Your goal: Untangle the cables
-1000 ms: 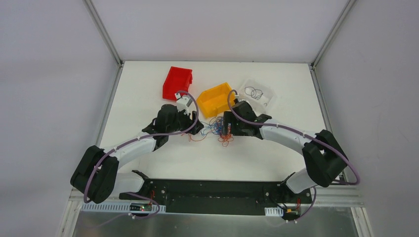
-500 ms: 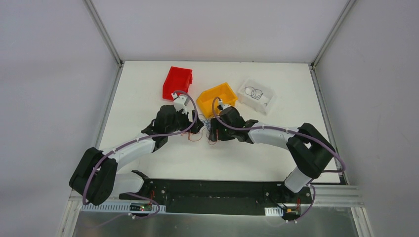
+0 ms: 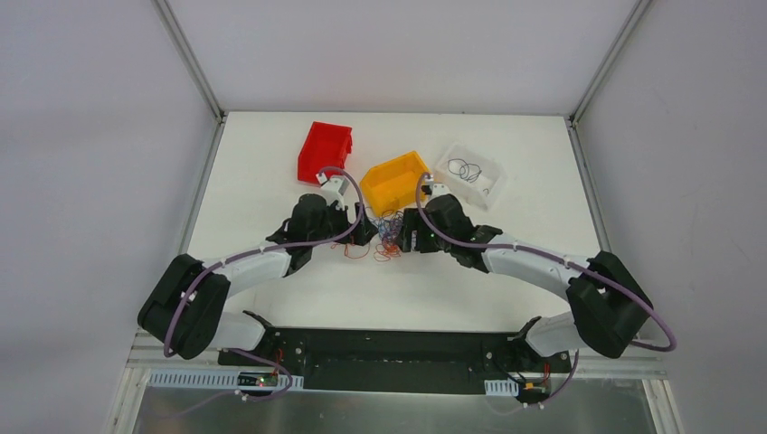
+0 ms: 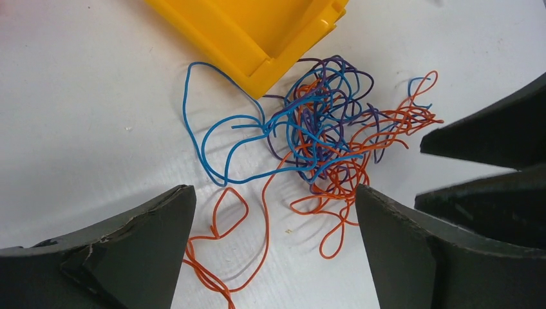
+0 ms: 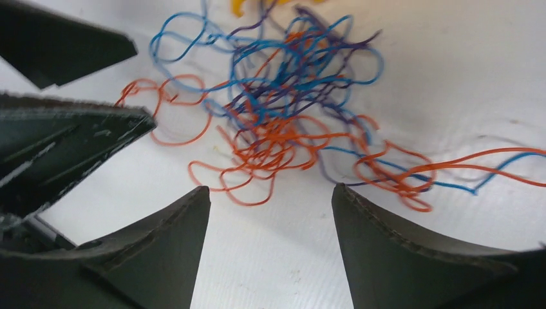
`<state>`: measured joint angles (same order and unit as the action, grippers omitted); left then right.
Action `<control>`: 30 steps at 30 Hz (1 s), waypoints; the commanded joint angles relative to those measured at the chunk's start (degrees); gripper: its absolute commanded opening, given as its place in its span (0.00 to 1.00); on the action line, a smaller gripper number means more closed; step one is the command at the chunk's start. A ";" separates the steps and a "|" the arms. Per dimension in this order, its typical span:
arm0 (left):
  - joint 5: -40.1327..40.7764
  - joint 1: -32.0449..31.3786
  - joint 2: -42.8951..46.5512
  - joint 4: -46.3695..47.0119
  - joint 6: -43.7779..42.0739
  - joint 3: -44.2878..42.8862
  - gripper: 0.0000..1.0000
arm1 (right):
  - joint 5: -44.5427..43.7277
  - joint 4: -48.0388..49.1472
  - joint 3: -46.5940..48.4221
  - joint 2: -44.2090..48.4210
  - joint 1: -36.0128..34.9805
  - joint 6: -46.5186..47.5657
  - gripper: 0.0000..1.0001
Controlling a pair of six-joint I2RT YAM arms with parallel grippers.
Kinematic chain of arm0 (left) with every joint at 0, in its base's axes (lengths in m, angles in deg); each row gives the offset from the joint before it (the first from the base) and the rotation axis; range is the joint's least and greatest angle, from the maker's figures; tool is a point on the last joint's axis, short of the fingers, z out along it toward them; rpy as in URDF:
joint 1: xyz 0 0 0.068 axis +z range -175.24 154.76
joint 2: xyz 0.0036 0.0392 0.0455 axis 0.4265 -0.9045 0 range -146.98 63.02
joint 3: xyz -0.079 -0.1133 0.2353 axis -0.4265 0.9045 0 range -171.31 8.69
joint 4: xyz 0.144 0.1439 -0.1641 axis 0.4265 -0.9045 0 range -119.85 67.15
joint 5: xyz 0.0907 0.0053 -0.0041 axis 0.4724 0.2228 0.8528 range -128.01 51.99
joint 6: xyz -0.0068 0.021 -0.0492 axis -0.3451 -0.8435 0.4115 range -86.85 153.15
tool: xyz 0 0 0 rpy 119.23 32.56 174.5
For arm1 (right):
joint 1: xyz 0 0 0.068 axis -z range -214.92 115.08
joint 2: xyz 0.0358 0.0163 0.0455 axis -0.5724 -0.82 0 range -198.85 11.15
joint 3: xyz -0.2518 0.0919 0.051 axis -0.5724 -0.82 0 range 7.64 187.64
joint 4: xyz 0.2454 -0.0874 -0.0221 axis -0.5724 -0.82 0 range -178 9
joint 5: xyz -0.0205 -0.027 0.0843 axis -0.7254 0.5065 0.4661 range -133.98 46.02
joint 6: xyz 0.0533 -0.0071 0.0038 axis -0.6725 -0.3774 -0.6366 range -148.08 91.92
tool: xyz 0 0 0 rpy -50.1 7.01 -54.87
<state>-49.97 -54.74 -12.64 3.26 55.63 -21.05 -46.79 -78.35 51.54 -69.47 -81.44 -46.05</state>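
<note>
The cables [image 3: 389, 242] are a knot of thin blue, orange and purple wires on the white table, just in front of the yellow bin [image 3: 395, 181]. My left gripper [image 3: 366, 233] stands open at the knot's left side. In its wrist view the left gripper [image 4: 273, 193] has loose orange loops lying between its wide jaws, with the dense tangle [image 4: 322, 138] just beyond. My right gripper [image 3: 409, 239] is open at the knot's right side. In the right wrist view the right gripper [image 5: 271, 188] has bare table between its jaws and the tangle [image 5: 277, 141] just ahead.
A red bin [image 3: 324, 149] sits at the back left. A clear tray [image 3: 468, 174] holding dark wire loops stands at the back right. The yellow bin's corner [image 4: 257, 26] touches the tangle. The two grippers face each other closely; the right one's fingers [image 4: 483, 138] show in the left wrist view.
My left gripper has opened wider. The right arm swept left into the tangle, then drew back a little to the right. The cables have bunched closer to the left gripper.
</note>
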 commanded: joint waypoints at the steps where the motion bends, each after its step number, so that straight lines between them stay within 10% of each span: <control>1: -1.92 0.49 -3.64 5.82 2.10 -2.18 0.96 | 0.07 -1.97 0.40 -1.59 5.28 -4.82 0.73; 10: -9.78 -2.12 -13.15 1.24 1.50 -9.48 0.84 | 6.19 0.67 4.88 -10.10 5.54 -8.53 0.69; 14: -12.67 -2.15 -16.28 -3.57 0.62 -13.05 0.79 | 6.01 1.67 5.00 -10.83 5.54 -9.31 0.43; 17: -13.37 -2.16 -17.64 -8.79 -1.14 -16.07 0.56 | 3.91 1.30 3.96 -9.24 5.51 -9.25 0.14; 22: -9.64 -2.08 -16.11 -11.80 -2.71 -16.73 0.02 | -4.57 -1.00 0.51 -3.53 6.03 -9.27 0.05; 30: -0.16 -1.40 -7.82 -11.42 -3.20 -11.42 0.00 | -22.21 -11.31 -2.97 5.18 8.29 -13.98 0.00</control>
<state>-56.36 -56.38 -26.76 -8.65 53.40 -35.02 -57.98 -83.49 49.74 -68.29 -74.36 -56.85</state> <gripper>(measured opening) 0.013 0.006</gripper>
